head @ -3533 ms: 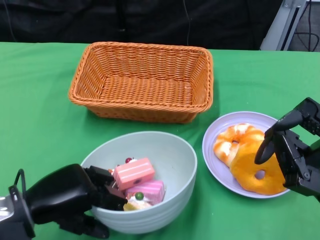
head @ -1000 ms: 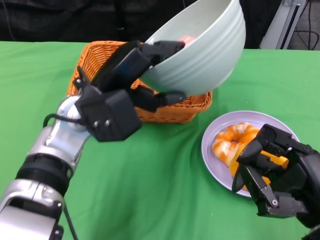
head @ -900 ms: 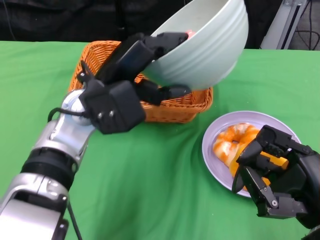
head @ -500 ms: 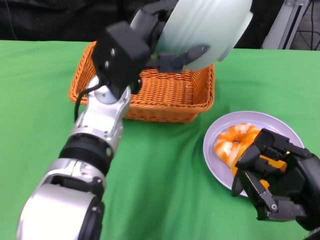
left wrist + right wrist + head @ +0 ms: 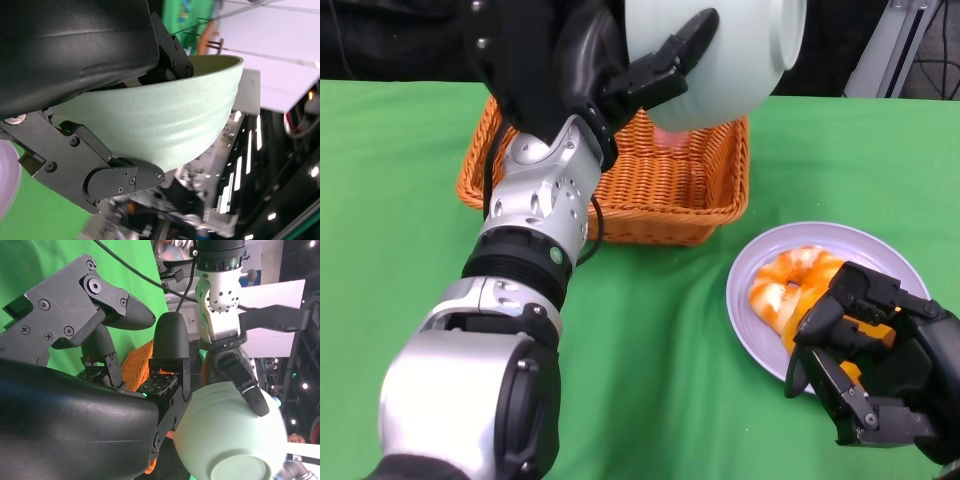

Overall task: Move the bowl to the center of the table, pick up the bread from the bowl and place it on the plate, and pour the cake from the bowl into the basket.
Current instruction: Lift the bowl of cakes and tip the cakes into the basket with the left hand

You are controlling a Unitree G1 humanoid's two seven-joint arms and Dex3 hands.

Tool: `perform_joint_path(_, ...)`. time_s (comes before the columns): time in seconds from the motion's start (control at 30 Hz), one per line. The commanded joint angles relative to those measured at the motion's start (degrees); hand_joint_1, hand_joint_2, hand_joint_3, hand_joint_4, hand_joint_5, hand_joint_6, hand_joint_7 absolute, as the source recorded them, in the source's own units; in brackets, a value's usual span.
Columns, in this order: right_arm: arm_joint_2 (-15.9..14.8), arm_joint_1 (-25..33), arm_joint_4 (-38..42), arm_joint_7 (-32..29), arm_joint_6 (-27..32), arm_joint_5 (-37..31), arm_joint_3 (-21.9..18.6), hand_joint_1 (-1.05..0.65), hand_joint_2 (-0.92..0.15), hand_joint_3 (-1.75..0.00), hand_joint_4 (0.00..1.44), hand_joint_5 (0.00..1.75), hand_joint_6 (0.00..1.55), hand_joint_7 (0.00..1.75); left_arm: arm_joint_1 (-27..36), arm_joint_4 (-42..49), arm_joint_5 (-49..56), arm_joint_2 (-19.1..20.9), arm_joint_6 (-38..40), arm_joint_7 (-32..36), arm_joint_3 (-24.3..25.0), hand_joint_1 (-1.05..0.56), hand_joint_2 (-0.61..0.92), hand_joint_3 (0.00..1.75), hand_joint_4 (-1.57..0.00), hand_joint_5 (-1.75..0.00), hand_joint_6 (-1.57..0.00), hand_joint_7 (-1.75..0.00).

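Gripping the tipped bowl [image 5: 720, 60], left hand [image 5: 605, 65] fingers [image 5: 665, 65] clamp its wall.

Woven wicker basket [image 5: 650, 180]; smooth matt bowl [image 5: 720, 60].

Green cloth [image 5: 400, 200] covers the table — black curtain [image 5: 410, 40] behind, ceiling lights [image 5: 305, 386] glowing

green tablecloth [image 5: 400, 200] over the table; black backdrop [image 5: 410, 40] behind; grey metal frame [image 5: 890, 45] at far right
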Motion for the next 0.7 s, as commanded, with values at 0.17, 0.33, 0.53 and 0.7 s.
perform_joint_path(0.17, -0.93, 0.86, -0.03, -0.02, -0.14, 0.05, -0.26, -0.13, -0.45, -1.12, 0.69, 1.61, 0.62, 1.40, -3.54, 1.68, -5.54, -0.44, 5.79, 5.72, 6.39, -0.27, 0.91, 0.50, -0.84, -1.66, -0.78, -1.42)
perform_joint_path(0.33, -1.07, 1.01, -0.51, -0.37, 0.40, 0.25, -0.36, -0.11, -0.46, -1.11, 0.69, 1.62, 0.62, 1.40, -3.42, 1.47, -7.91, -0.63, 9.11, 8.50, 9.02, -0.22, 0.91, 0.53, -0.85, -1.64, -0.78, -1.44)
perform_joint_path(0.53, -1.25, 0.93, -0.03, -0.31, 0.08, 0.14, -0.39, -0.12, -0.46, -1.10, 0.68, 1.62, 0.62, 1.39, -4.24, 1.74, -13.07, -0.96, 14.07, 12.69, 13.68, -0.21, 0.72, 0.92, -0.93, -1.67, -0.80, -1.53)
perform_joint_path(0.7, -1.19, 0.80, -0.02, -0.39, 0.74, 0.57, -0.25, -0.11, -0.46, -1.10, 0.67, 1.61, 0.62, 1.39, -4.72, 1.07, -16.73, -1.02, 17.52, 15.14, 16.60, -0.26, 0.90, 0.56, -0.95, -1.64, -0.80, -1.54)
